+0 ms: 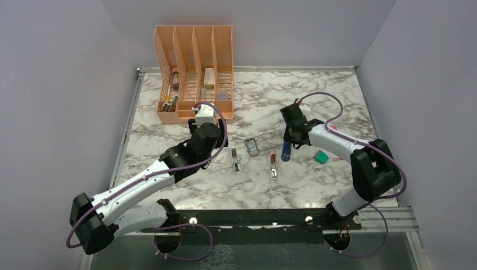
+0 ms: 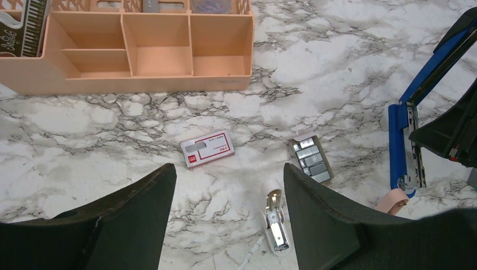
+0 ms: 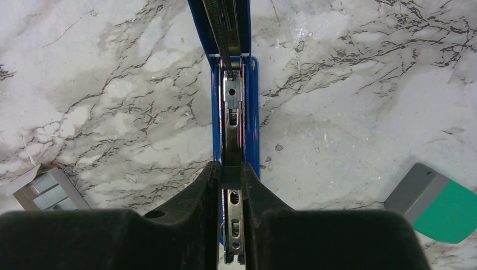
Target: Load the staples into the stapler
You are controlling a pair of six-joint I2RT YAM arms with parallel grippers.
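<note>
Marble: right gripper tight on staple strip at stapler

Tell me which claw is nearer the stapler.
Right. The right claw is shut on a strip of staples, at the stapler's metal rail; the left claw hovers open farther off, by the staples.

The table is white marble veined in grey and black; ahead of the left pincer, whose fingers are matte black, the staples box shows a pale face with a red patch and reddish edges; beyond it the organiser is peach-orange; beside one finger of that pincer lie a shiny silver tool and a tray of grey-silver strips; beneath the black fingers of the right pincer the stapler is bright blue around a silver rail; to that pincer's right a block is teal with a grey end.
</note>
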